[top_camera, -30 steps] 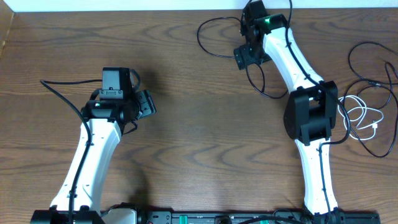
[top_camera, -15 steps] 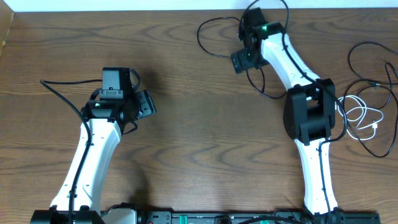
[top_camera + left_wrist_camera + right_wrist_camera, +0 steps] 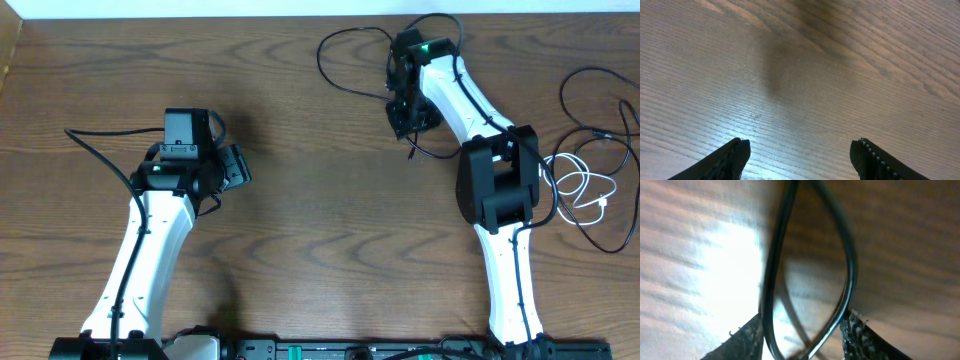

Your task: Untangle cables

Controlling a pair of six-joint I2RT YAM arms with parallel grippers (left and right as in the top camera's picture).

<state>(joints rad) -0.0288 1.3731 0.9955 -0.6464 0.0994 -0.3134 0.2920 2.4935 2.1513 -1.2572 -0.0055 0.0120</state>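
Near the table's [image 3: 790, 75] far edge, right gripper [image 3: 801, 330] straddles a black cable [image 3: 771, 265] loop. Jaws part-closed, a strand against each, real grip not clear. Left gripper [image 3: 800, 152] open, holding nothing. White cable [image 3: 585, 190] well apart, rightward. Risk: both strands pinched together, so any pull cinches the tangle.

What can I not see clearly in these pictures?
Right wrist: black cable loop is blurred, too near; whether the right gripper grips it is cut off by the bottom edge.
Overhead: white cable lies partly behind the right arm; its plugs are too small.
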